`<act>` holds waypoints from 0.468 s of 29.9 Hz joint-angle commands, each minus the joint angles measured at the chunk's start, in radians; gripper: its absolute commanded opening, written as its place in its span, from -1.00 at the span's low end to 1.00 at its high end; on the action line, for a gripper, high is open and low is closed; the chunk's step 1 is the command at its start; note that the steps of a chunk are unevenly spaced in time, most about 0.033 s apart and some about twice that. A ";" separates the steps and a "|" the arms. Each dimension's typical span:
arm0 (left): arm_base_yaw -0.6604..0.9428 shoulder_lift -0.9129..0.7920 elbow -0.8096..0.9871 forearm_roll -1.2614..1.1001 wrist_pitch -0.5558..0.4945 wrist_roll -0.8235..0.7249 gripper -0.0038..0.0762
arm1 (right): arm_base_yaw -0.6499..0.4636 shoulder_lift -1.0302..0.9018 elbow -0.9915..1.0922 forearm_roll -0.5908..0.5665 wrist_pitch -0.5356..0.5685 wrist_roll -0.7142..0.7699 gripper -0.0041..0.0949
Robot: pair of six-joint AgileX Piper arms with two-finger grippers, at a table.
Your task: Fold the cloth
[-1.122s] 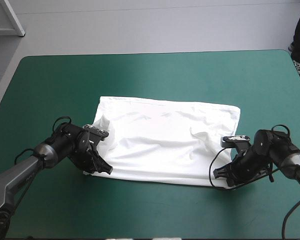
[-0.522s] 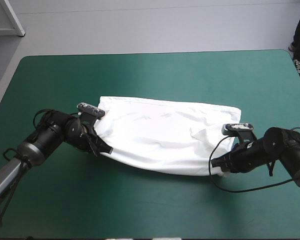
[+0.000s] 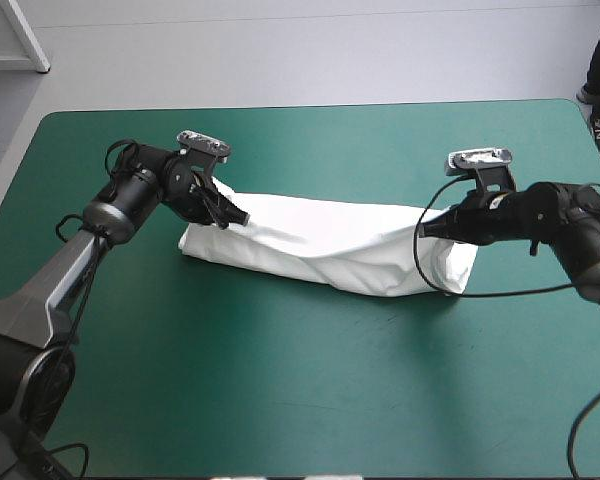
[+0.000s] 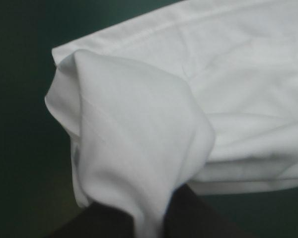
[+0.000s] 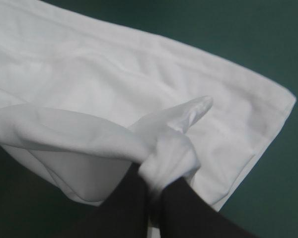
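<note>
T-shirt, one, on teal-green cover; two tools, left tool and right tool, each clenched on one end.

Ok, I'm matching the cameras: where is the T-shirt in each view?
High view: T-shirt, a white band across the middle.
Left wrist view: T-shirt end bunched between the black fingers.
Right wrist view: other end pinched between its fingers.
Shared landmark: teal-green cover around it.
</note>
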 commanded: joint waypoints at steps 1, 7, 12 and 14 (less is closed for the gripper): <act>0.027 0.021 -0.136 0.005 -0.023 0.009 -0.85 | -0.006 0.070 -0.112 -0.066 -0.065 0.036 -0.95; 0.054 0.132 -0.288 0.001 -0.033 0.056 -0.85 | -0.006 0.213 -0.251 -0.130 -0.065 0.077 -0.94; 0.058 0.232 -0.366 0.001 -0.034 0.075 -0.85 | -0.006 0.298 -0.327 -0.181 -0.067 0.116 -0.95; 0.058 0.259 -0.377 0.001 -0.034 0.075 -0.85 | -0.006 0.329 -0.352 -0.219 -0.067 0.136 -0.95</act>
